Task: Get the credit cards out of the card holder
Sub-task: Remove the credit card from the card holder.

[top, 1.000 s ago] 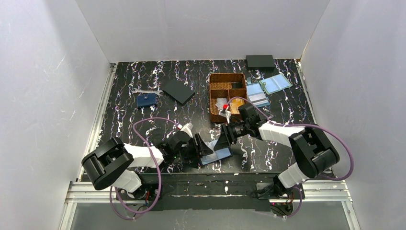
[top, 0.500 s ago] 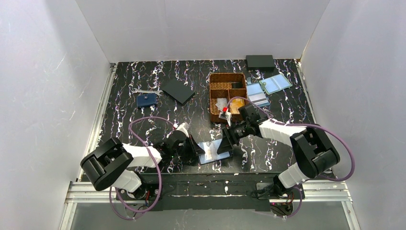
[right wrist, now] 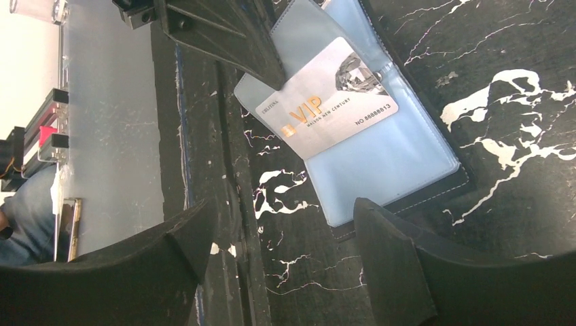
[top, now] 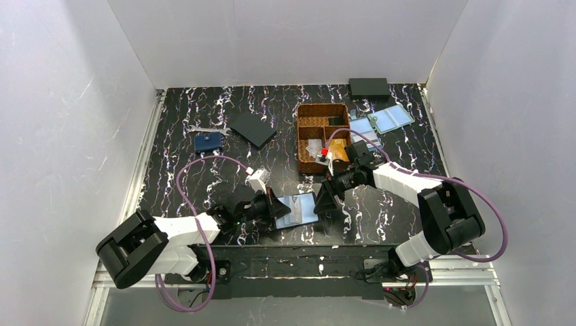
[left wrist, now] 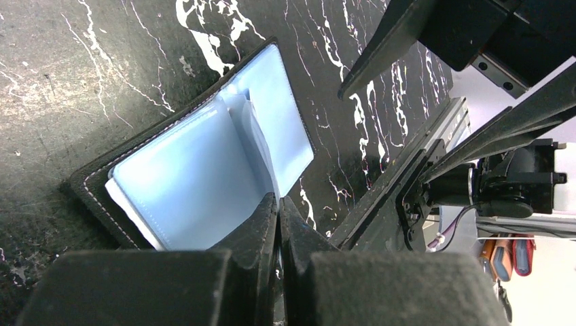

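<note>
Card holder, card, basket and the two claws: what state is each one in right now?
card holder: open, inner faces up.
silver VIP card: askew, seemingly partly out of its pocket.
left claw: shut, pinching a leaf of the card holder.
right claw: open, empty, above the card holder.
wicker basket: holds an orange card.

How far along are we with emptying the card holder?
Done: the card holder lies open, and an orange card looks to be in the basket. In hand: the left gripper pinches one sleeve of the holder; the right gripper hovers open over it. Left: the silver VIP card is not yet out.
</note>
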`<state>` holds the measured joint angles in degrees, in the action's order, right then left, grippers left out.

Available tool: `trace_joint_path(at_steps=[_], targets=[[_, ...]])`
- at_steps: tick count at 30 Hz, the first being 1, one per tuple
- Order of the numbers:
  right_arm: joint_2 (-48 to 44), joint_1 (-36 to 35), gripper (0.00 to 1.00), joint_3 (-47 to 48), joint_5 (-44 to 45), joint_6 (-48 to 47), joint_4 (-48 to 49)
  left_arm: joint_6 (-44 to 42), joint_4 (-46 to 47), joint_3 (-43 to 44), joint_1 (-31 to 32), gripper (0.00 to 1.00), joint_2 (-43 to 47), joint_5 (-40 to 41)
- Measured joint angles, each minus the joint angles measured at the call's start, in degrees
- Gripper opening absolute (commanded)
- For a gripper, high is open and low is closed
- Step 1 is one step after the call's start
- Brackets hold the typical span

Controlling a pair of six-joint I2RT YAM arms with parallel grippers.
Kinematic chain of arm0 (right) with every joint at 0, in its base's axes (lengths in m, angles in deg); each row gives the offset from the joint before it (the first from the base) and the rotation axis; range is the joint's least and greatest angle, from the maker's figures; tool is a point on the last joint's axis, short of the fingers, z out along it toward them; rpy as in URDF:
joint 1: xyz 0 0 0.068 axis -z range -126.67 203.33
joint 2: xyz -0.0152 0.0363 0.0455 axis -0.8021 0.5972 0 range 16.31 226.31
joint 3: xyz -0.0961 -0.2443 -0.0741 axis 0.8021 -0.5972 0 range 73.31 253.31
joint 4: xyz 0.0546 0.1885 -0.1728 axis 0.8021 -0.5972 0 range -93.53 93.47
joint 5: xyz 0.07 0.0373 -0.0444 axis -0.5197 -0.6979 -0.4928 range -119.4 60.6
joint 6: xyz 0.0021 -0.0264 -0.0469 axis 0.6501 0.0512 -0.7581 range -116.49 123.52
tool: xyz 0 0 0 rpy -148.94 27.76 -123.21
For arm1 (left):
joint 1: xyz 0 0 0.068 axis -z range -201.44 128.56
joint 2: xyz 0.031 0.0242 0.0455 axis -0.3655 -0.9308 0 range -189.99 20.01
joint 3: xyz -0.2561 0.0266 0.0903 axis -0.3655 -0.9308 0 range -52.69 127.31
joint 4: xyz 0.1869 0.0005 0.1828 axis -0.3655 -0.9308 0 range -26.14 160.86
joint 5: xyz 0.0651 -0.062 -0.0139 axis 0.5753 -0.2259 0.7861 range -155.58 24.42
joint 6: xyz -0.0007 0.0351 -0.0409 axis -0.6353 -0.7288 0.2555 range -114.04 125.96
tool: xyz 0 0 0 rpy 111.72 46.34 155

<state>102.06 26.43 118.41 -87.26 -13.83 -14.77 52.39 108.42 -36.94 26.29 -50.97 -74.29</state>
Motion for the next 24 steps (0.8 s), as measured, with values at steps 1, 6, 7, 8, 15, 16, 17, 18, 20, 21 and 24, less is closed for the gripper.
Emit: trace_joint_path(at_steps=[1, 6, 7, 8, 15, 16, 17, 18, 20, 21, 24], targets=[[0.0, 0.1, 0.84, 0.0, 0.1, 0.1, 0.2, -0.3, 0.2, 0.0, 0.0, 0.0, -0.2, -0.2], [0.2, 0.2, 0.84, -0.8, 0.3, 0.9, 1.2, -0.3, 1.5, -0.1, -0.3, 0.16, -2.4, -0.8], [0.3, 0.2, 0.84, -1.0, 0.5, 1.0, 1.4, 0.0, 1.7, -0.1, -0.4, 0.22, -3.1, -0.9], [0.5, 0.2, 0.85, -1.1, 0.7, 1.1, 1.5, 0.4, 1.9, -0.1, -0.4, 0.25, -4.0, -0.9], [1.9, 0.2, 0.85, -1.6, 1.8, 2.3, 2.5, 4.3, 4.0, 0.8, -1.2, 0.34, -11.1, -2.4], [2.4, 0.2, 0.85, -1.7, 1.9, 2.4, 2.7, 4.7, 4.4, 1.4, -1.2, 0.34, -12.0, -2.6], [2.8, 0.2, 0.85, -1.8, 2.0, 2.5, 2.8, 5.2, 4.9, 2.0, -1.3, 0.34, -13.0, -3.0], [3.4, 0.2, 0.84, -1.8, 2.0, 2.6, 2.9, 5.8, 5.8, 2.5, -1.3, 0.34, -14.3, -3.5], [4.4, 0.2, 0.83, -1.8, 2.1, 3.3, 3.2, 7.0, 7.6, 3.1, -1.4, 0.31, -16.3, -4.4], [4.8, 0.2, 0.82, -1.8, 2.2, 3.7, 3.4, 7.7, 8.5, 3.2, -1.4, 0.28, -17.0, -4.8], [5.8, 0.2, 0.81, -1.8, 2.7, 4.6, 3.5, 9.5, 11.2, 3.2, -1.6, 0.1, -19.5, -5.7]])
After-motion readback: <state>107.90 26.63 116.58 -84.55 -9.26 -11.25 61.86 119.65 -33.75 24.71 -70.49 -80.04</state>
